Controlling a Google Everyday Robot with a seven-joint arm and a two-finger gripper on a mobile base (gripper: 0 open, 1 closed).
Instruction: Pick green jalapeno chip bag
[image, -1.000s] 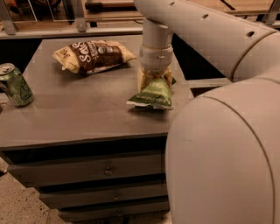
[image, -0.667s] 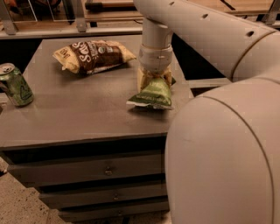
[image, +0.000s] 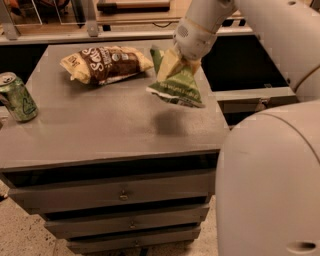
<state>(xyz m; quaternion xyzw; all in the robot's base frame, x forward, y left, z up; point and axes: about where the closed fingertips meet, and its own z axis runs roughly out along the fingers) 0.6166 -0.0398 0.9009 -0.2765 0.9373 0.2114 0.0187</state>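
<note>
The green jalapeno chip bag (image: 176, 85) hangs in the air above the right part of the grey cabinet top (image: 100, 125), with its shadow on the surface below. My gripper (image: 181, 56) is shut on the bag's upper end and holds it up. The bag's pale-lettered lower end tilts down toward the right. My white arm comes down from the top right and the bag's upper end hides most of the fingers.
A brown-and-cream chip bag (image: 105, 63) lies at the back of the cabinet top. A green drink can (image: 17, 97) stands at the left edge. Drawers (image: 120, 195) front the cabinet below. My large white body (image: 270, 185) fills the lower right.
The green bag was resting on the cabinet top under my gripper. Now it is lifted clear of the surface, held in the gripper.
</note>
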